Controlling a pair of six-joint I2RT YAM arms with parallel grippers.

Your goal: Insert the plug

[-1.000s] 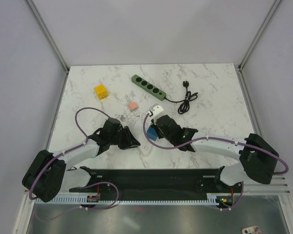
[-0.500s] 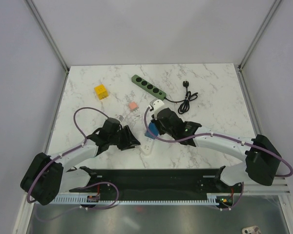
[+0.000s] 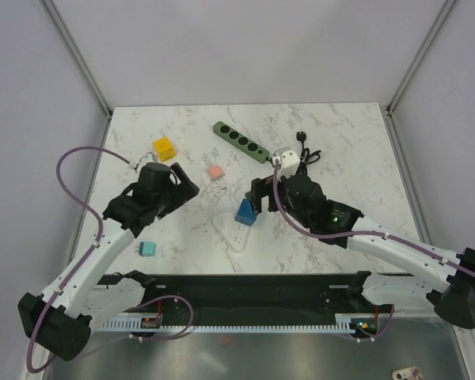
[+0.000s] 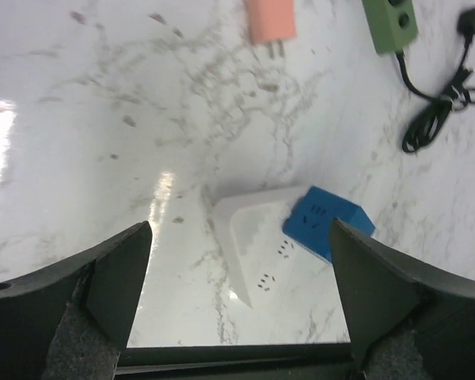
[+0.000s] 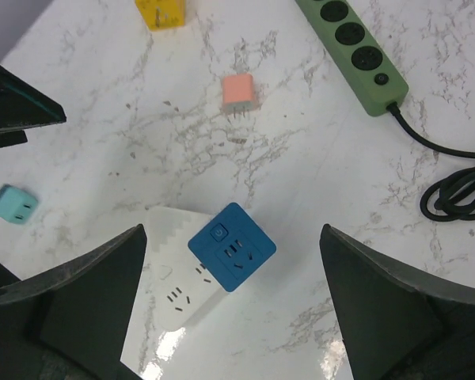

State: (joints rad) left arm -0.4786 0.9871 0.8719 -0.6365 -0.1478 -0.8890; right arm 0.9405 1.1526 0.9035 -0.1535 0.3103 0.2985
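A blue cube plug (image 5: 231, 247) stands on the far end of a white power strip (image 5: 174, 277), which lies flat on the marble table. From above, the blue plug (image 3: 245, 212) sits on the strip (image 3: 233, 233) between the two arms. My right gripper (image 5: 233, 301) hovers open above the plug, touching nothing. My left gripper (image 4: 241, 293) is also open and empty, raised above and to the left of the strip (image 4: 257, 245), with the blue plug (image 4: 328, 224) visible beyond it. In the overhead view the left gripper (image 3: 182, 188) and right gripper (image 3: 257, 196) stand apart from the strip.
A green power strip (image 3: 241, 141) with a coiled black cable (image 3: 303, 162) lies at the back. A pink plug (image 3: 215, 172), a yellow cube (image 3: 164, 148) and a teal plug (image 3: 148, 248) lie on the left half of the table.
Both grippers have opened and lifted away from the strip. The left arm swung up and to the left, the right arm rose almost straight up. The blue plug stays on the strip.
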